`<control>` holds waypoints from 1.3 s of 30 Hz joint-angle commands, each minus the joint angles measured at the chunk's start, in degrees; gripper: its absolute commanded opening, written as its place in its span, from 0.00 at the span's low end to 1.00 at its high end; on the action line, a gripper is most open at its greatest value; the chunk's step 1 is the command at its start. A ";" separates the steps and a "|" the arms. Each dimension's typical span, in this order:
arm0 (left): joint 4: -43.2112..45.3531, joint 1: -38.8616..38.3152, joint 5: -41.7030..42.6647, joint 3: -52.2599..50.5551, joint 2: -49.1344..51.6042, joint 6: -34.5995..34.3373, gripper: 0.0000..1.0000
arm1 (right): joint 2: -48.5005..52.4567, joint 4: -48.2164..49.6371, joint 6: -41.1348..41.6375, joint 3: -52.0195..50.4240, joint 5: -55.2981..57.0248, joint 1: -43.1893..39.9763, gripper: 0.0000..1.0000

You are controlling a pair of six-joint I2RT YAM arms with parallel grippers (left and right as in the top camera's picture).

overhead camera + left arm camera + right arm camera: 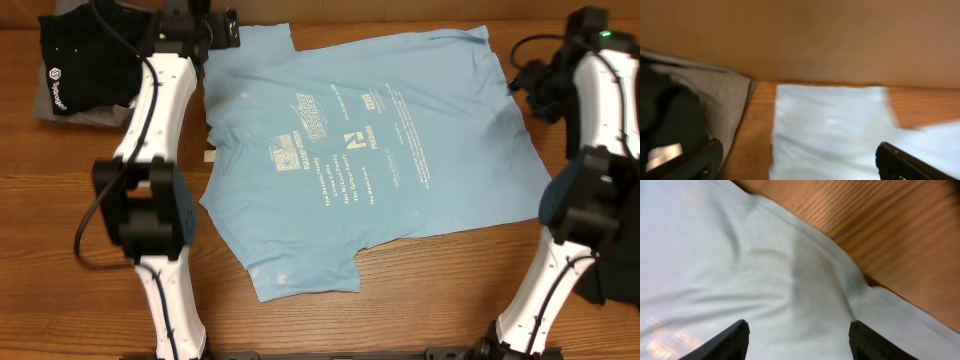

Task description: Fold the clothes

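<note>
**Shirt laid flat, first fold not yet begun**

The light blue T-shirt (370, 150) lies spread print-up on the worktop (420, 290). The left fingers (900, 162) stand wide apart at its far-left corner. The right fingers (725, 342) are apart over its far-right edge. Neither grips cloth. Next, probably, both must pinch that edge and carry it across evenly.

Four garments are counted on the bench (80, 300): one light blue T-shirt (370, 150) at the centre, and one black garment (85, 60) and one grey garment (725, 100) at ten o'clock, and another black garment at three o'clock. Two claws are counted: left claw (800, 159), right claw (797, 336).
</note>
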 commanded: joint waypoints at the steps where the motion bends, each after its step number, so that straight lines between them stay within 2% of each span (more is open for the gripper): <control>1: -7.52 -2.45 4.68 1.90 -8.57 0.07 1.00 | -6.03 -2.10 -1.14 1.99 0.52 0.37 0.68; 7: -19.41 -7.17 4.04 1.90 -15.45 -0.11 1.00 | -11.21 -6.03 -1.16 1.97 0.61 0.74 0.69; 10: -23.43 -8.76 1.14 1.90 -18.84 -3.52 1.00 | -13.27 -8.79 -1.11 1.99 2.08 0.74 0.71; 16: -33.92 -9.11 1.09 1.90 -24.85 -8.57 1.00 | -14.64 -14.93 -0.61 1.97 7.58 0.74 0.72; 21: -41.92 -8.98 1.60 1.90 -26.77 -8.66 1.00 | -15.87 -16.76 0.92 1.97 12.63 0.79 0.73; 27: -53.37 -9.42 1.42 1.16 -26.86 -13.79 1.00 | -18.75 -17.00 3.26 1.97 13.60 0.24 0.75; 30: -57.59 -9.79 1.55 -0.98 -26.86 -15.91 1.00 | -19.54 -15.93 3.26 1.97 13.60 -0.04 0.82; 32: -59.23 -9.99 2.40 -3.41 -26.86 -16.85 1.00 | -19.52 -15.76 3.23 1.97 13.62 -0.44 1.00; 37: -60.15 -12.68 10.38 -13.51 -26.88 -17.09 1.00 | -19.19 -13.92 3.21 1.86 15.45 -2.16 1.00; 39: -59.65 -15.78 11.19 -20.61 -26.88 -18.16 1.00 | -19.02 -11.43 3.19 1.86 15.74 -3.82 1.00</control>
